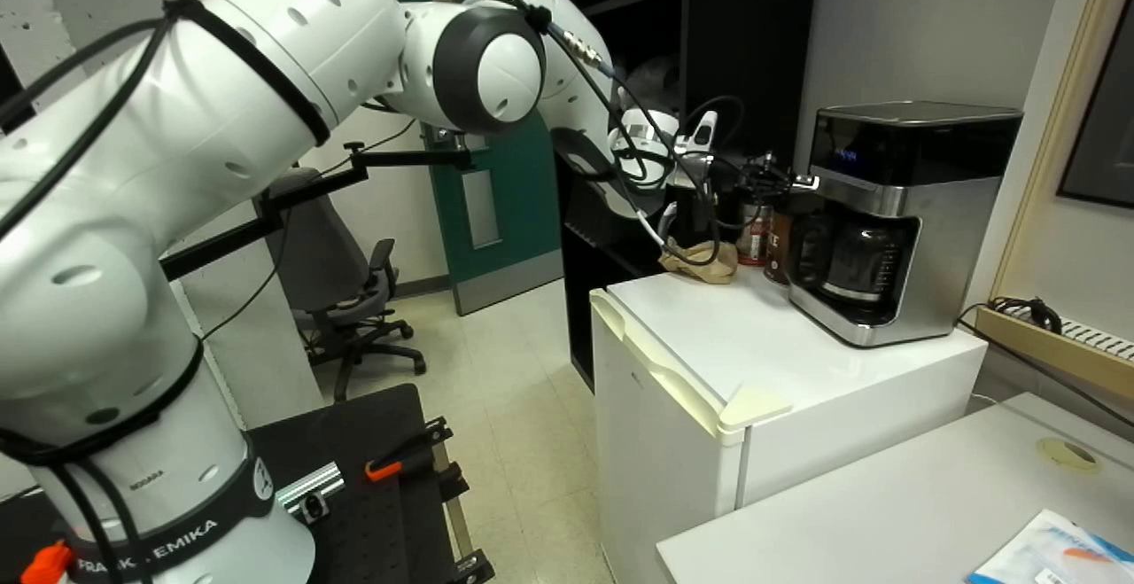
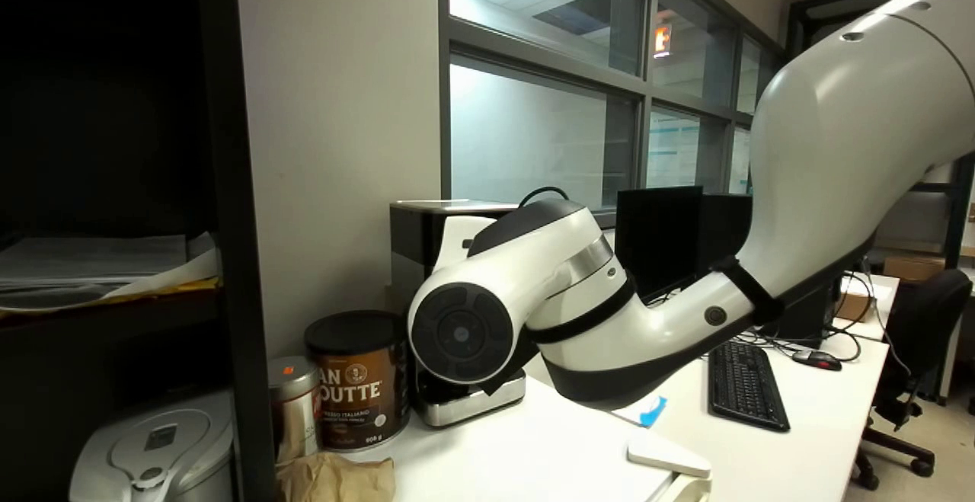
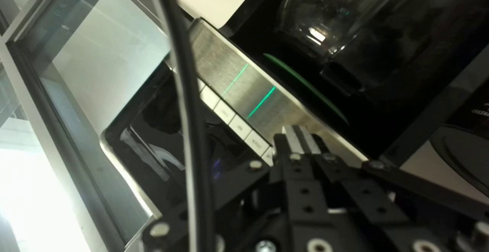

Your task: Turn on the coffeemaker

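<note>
Clearly, the end effector [image 3: 301, 139] is closed tight, holding nothing, just beside the buttons [image 3: 240, 126], presumably to make one slim poker for the coffeemaker [image 1: 943, 221] standing on the small white fridge.

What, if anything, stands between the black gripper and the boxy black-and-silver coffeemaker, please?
Nothing visible does: the gripper, jaws shut, is right by the silver front band of the coffeemaker; contact I cannot tell. A black cable crosses the wrist view, but beside the jaws, clear of their tips.
</note>
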Robot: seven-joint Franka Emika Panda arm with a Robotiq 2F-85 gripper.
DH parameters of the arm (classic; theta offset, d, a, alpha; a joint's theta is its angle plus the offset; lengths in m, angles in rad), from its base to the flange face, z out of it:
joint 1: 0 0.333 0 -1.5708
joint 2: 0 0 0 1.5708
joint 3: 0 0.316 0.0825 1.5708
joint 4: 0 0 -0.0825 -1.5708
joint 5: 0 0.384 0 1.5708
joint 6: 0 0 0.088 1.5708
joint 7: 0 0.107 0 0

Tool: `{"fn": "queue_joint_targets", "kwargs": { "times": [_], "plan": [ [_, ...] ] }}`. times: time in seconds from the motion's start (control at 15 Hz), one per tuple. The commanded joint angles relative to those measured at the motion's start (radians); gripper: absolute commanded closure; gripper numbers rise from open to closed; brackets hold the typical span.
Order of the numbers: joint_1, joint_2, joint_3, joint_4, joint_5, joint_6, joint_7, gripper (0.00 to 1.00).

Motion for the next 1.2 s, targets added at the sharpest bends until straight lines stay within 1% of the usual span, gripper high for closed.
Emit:
{"fn": "queue_joint_targets", "kwargs": {
  "times": [0.0,0.33,1.13],
  "plan": [
    [0.028,0.046,-0.028,0.084,0.029,0.0,-0.041,1.0],
    [0.042,0.069,-0.039,0.122,0.045,0.001,-0.049,1.0],
    [0.05,0.116,-0.061,0.208,0.091,0.009,-0.095,1.0]
  ]
}}
